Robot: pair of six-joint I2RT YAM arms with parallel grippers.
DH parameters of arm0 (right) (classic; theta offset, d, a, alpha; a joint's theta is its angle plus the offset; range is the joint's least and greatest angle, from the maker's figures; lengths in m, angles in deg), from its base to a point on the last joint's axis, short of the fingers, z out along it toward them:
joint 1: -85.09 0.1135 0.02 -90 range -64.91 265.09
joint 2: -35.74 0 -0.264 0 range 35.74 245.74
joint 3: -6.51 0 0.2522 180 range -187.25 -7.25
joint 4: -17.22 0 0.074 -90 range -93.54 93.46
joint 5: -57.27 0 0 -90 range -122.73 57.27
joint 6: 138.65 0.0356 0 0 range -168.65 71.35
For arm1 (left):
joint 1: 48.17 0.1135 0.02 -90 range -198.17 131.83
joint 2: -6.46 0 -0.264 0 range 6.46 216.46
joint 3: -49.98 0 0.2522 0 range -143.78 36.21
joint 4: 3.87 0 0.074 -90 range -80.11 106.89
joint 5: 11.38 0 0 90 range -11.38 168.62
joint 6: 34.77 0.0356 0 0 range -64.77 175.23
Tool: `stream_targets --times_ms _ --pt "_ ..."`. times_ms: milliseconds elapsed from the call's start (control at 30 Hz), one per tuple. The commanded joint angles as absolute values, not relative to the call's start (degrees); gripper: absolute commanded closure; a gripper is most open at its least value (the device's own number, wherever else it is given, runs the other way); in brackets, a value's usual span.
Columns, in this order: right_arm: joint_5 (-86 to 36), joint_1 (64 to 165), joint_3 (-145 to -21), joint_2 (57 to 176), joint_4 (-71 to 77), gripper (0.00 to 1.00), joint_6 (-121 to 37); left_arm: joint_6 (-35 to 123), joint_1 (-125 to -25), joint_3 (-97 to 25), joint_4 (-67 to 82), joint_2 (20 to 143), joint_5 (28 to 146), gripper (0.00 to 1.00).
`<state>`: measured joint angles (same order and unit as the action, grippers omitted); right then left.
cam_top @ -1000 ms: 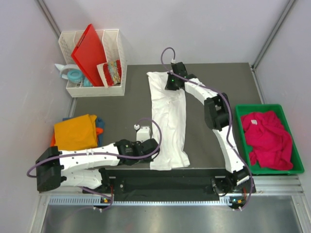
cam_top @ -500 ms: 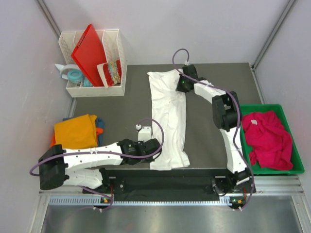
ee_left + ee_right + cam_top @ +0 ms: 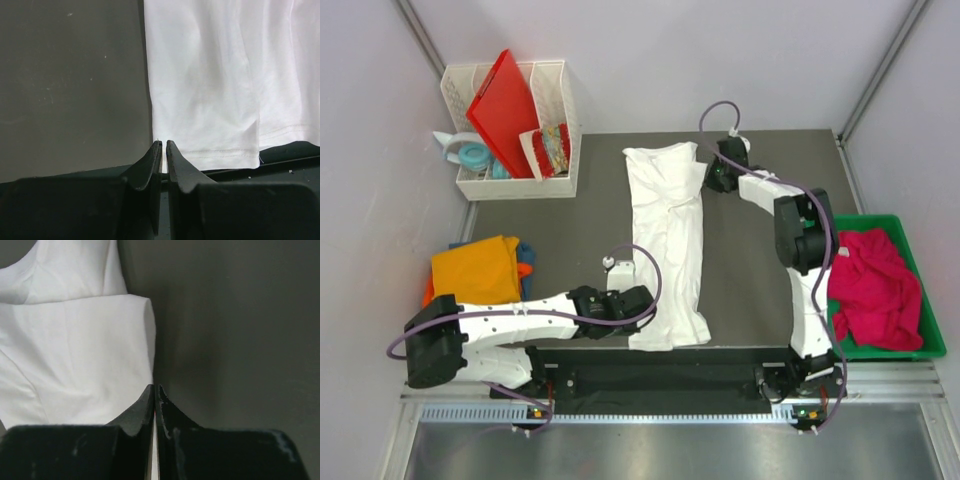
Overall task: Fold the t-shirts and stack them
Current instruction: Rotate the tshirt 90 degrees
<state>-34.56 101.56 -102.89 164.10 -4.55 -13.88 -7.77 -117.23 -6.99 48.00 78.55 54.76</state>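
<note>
White shirt [image 3: 667,240]: matt cloth, soft creases, stitched hem. Pink shirt [image 3: 875,285]: matt cloth, crumpled. Orange shirt [image 3: 472,270]: matt cloth, smooth. Tabletop [image 3: 570,230]: dark grey, matt, faintly speckled. Board [image 3: 505,105]: glossy red plastic. Basket [image 3: 520,188]: white perforated plastic. Tray [image 3: 850,220]: smooth green plastic. Front rail [image 3: 650,450]: brushed metal.

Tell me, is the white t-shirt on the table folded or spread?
Partly folded: the white t-shirt lies as a long narrow strip with its sides turned in, layers overlapping at the far end; no crosswise fold yet.
</note>
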Motion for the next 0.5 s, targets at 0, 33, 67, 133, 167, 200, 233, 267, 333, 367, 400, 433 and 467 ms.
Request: stream_targets --times_ms 0,33,67,133,167,200,233,267,333,367,400,433,467 --pt "-39.2 100.4 -99.6 154.7 -0.8 1.00 -13.9 -7.9 -117.4 -9.0 46.5 78.2 53.8 0.87" --pt "-39.6 101.0 -97.8 153.1 -0.7 1.00 -17.0 -7.8 -117.4 -9.2 46.5 78.3 53.6 0.87" --pt "-39.7 101.6 -96.7 151.3 -0.2 1.00 -18.7 -7.9 -117.4 -9.4 47.2 78.2 52.8 0.87" --pt "-40.4 103.8 -91.7 144.7 -0.1 0.84 -21.8 -8.2 -117.3 -10.1 48.1 78.0 51.6 0.87" --pt "-40.7 104.5 -89.3 141.9 0.7 0.77 -22.2 -8.1 -117.3 -10.3 48.6 77.7 50.2 0.87" --pt "-42.1 106.3 -86.8 136.3 1.2 0.69 -22.5 -7.9 -117.3 -10.4 48.6 77.6 49.6 0.87" --pt "-42.6 107.4 -83.2 133.5 1.1 0.53 -23.2 -7.7 -117.3 -10.4 48.4 77.4 49.1 0.86" --pt "-43.3 108.5 -82.3 131.4 -1.9 0.48 -23.4 -7.3 -117.3 -10.2 48.0 77.2 48.6 0.87" --pt "-42.8 111.4 -79.5 126.4 -5.8 0.46 -21.8 -6.7 -117.3 -9.5 46.3 77.4 48.6 0.86" --pt "-41.6 112.4 -77.8 124.8 -7.4 0.47 -21.1 -6.7 -117.3 -9.3 45.8 77.9 48.6 0.86" --pt "-40.7 114.8 -75.7 121.6 -7.9 0.48 -20.4 -6.6 -117.3 -9.1 44.3 78.3 48.9 0.86" --pt "-40.7 115.9 -71.5 120.0 -8.3 0.52 -18.2 -6.5 -117.3 -8.4 43.5 78.7 49.2 0.86" --pt "-40.6 117.1 -69.4 118.5 -8.8 0.57 -17.1 -6.6 -117.3 -8.1 42.8 79.7 49.6 0.87"
